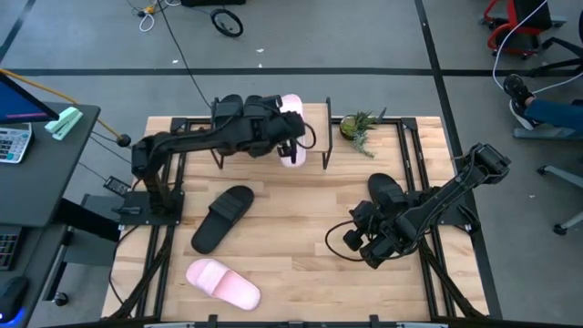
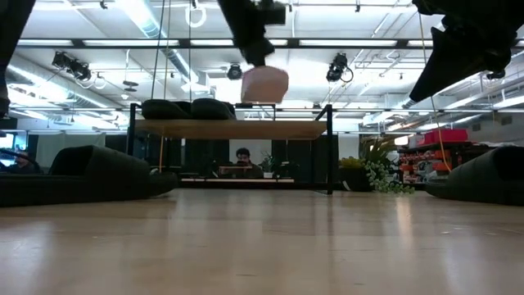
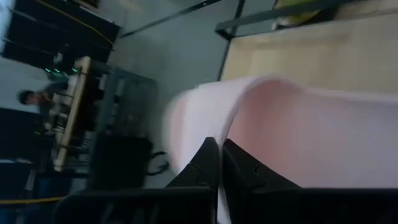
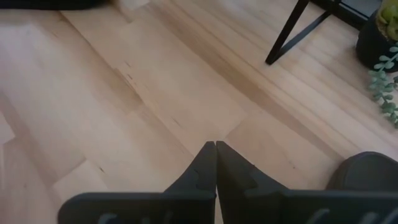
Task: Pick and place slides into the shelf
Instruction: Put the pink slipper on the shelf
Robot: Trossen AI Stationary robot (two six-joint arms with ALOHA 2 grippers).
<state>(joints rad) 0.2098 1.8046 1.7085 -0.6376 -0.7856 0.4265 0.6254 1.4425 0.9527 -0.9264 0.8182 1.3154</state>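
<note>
Slides are lying in several places: one pink slide [image 1: 292,128] is hanging over the shelf [image 1: 314,123] with the left gripper [image 1: 288,138] pinching it, jaws closed on its edge. Two black ones [image 2: 190,108] are sitting on the shelf top (side by side). Two more black slides [image 1: 222,217] and a pink slide [image 1: 223,282] are lying on the table [image 1: 291,237]. The right gripper [image 1: 355,239] is hovering nearby, jaws closed and holding nothing.

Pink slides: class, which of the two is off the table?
The pink slide pinched in the left gripper above the shelf. The other pink slide lies flat on the table's near-left part.
</note>
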